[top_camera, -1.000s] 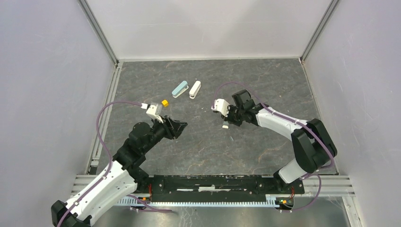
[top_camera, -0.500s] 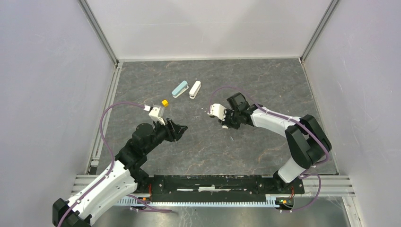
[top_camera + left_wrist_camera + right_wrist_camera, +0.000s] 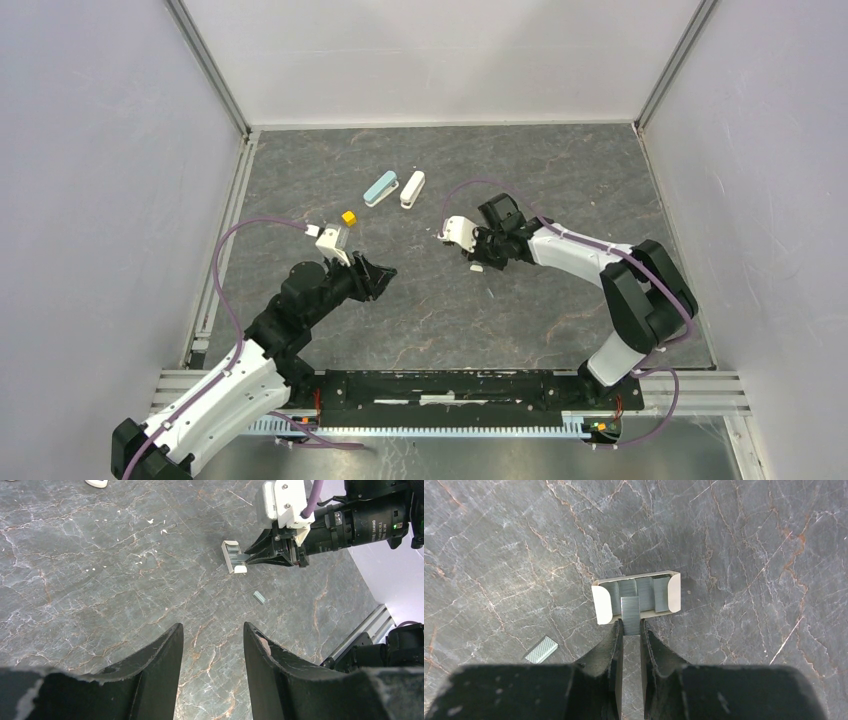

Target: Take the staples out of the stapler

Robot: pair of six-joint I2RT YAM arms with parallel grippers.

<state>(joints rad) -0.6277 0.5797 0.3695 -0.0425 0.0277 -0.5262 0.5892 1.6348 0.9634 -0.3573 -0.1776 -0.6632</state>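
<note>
From above, the right gripper (image 3: pixel 479 258) points down at the marbled grey table (image 3: pixel 560 180), with an open staple box as a small white speck right at its fingertips. The left gripper (image 3: pixel 378 272) hangs apart from it, across bare stone. Beyond the left gripper's tip a yellow cube (image 3: pixel 348 217) sits close by. A teal stapler (image 3: pixel 381 187) and a longer white stapler (image 3: pixel 412 189) lie side by side further out.

In the left wrist view, the left gripper's black curved fingers (image 3: pixel 155 665) stand wide apart and hold nothing. Ahead of them the small staple box lies flat at the tips of the right gripper's tapered fingers. A small grey sliver, the loose staples (image 3: pixel 259 597), rests on the stone between that box and the left fingers.

In the right wrist view, the staple box lies straight ahead of the fingertips as an open tray. It has rounded white ends and grey staple strips side by side between them. The gripper is nearly closed and pinches a finely ribbed staple strip (image 3: pixel 630 611). The strip's far end lies over the middle of the box and its near end juts over the rim. The loose staples lie flat off to the fingers' left.
</note>
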